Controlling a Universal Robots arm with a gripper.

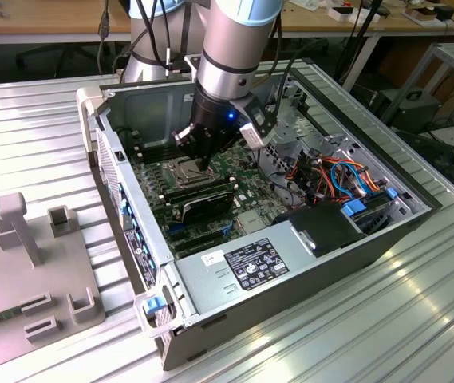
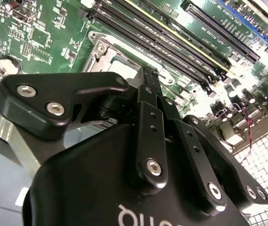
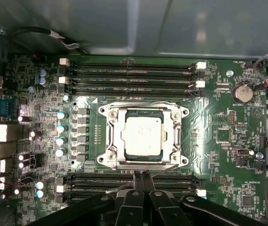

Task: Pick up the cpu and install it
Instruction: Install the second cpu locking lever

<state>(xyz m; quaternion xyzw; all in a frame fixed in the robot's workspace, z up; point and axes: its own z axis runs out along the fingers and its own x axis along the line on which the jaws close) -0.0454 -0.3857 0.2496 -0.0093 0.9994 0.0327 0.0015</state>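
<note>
Gripper [image 3: 141, 181] hovers with jaws pressed together, pinching nothing. Cpu [image 3: 143, 136] lies flat in its socket [image 3: 110, 141], just beyond the fingertips.

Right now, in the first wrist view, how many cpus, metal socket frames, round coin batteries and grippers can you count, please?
cpu: 1, lying inside the socket
socket frame: 1, around the cpu
coin battery: 1, on the green board
gripper: 1, fingertips together, beside the socket frame
Total: 4
</note>
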